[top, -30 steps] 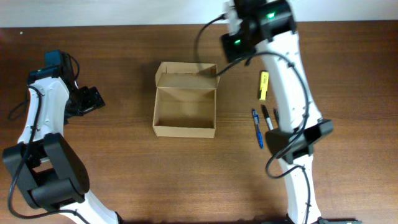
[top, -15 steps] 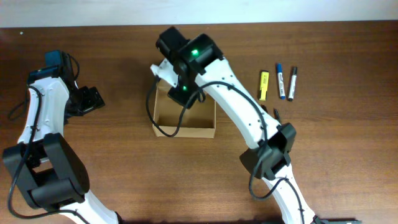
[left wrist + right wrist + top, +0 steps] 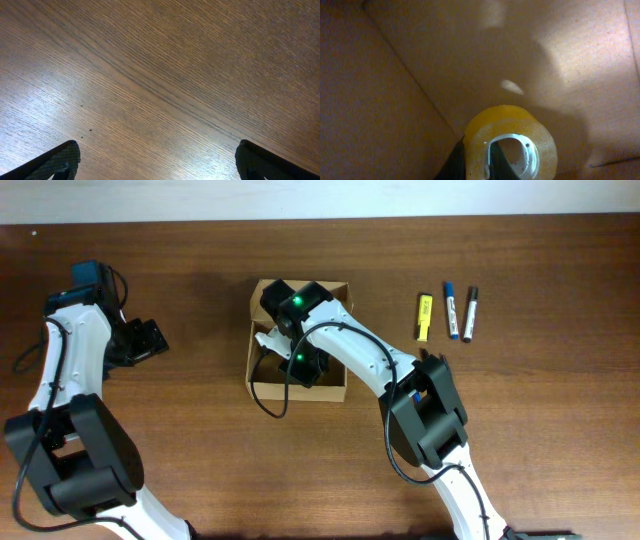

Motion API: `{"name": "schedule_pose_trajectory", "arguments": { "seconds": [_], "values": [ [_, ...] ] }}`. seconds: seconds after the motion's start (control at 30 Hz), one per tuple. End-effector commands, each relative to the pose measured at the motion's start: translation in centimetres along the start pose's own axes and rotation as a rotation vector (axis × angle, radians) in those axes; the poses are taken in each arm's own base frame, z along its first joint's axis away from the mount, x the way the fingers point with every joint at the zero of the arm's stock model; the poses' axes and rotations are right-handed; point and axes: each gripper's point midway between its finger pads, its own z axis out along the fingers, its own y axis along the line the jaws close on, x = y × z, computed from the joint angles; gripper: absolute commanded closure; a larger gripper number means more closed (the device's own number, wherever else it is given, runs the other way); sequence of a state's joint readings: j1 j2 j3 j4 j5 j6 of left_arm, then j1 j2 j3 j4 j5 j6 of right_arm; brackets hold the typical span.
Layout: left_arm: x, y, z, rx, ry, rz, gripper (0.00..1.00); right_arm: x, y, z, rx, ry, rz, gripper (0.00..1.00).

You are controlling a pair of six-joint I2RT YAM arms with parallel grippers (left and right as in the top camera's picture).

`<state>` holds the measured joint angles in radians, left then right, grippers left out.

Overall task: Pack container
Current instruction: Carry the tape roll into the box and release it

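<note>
The container is an open tan cardboard box at mid-table with its flap lid folded back. My right arm reaches down into it, and the right gripper sits low inside. In the right wrist view the right gripper is shut on a yellow tape roll, one finger outside the roll and one inside its white core, with the box's cardboard floor close behind. My left gripper is far left of the box. It hangs open over bare wood, holding nothing.
A yellow highlighter, a blue marker and a black marker lie side by side on the table right of the box. The right arm's links cross the table between box and markers.
My right arm has swung left from the back right and come down into the box. The left arm has not moved.
</note>
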<state>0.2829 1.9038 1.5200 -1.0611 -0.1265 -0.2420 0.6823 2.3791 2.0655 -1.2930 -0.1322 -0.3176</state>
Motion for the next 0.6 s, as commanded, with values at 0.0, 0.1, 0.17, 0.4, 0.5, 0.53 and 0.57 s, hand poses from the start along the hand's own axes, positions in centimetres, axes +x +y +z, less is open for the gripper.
{"name": "schedule_pose_trajectory", "arguments": {
  "seconds": [0.0,0.1,0.17,0.4,0.5,0.53,0.57],
  "values": [
    [0.1,0.0,0.0,0.007,0.003,0.010,0.00,-0.4,0.4,-1.2,-0.006,-0.026,0.013,0.71],
    [0.1,0.0,0.0,0.007,0.003,0.010,0.00,-0.6,0.7,-3.3,0.002,-0.051,0.009,0.41],
    [0.1,0.0,0.0,0.007,0.003,0.010,0.00,-0.9,0.6,-5.2,0.024,-0.079,0.005,0.41],
    [0.1,0.0,0.0,0.007,0.003,0.010,0.00,0.3,-1.1,-16.8,0.241,-0.205,0.094,0.47],
    [0.1,0.0,0.0,0.007,0.003,0.010,0.00,1.4,-1.4,-22.3,0.281,-0.332,0.128,0.47],
    [0.1,0.0,0.0,0.007,0.003,0.010,0.00,2.3,-1.9,-24.7,0.309,-0.385,0.161,0.46],
    [0.1,0.0,0.0,0.007,0.003,0.010,0.00,3.3,-2.7,-26.3,0.334,-0.419,0.197,0.47]
  ]
}}
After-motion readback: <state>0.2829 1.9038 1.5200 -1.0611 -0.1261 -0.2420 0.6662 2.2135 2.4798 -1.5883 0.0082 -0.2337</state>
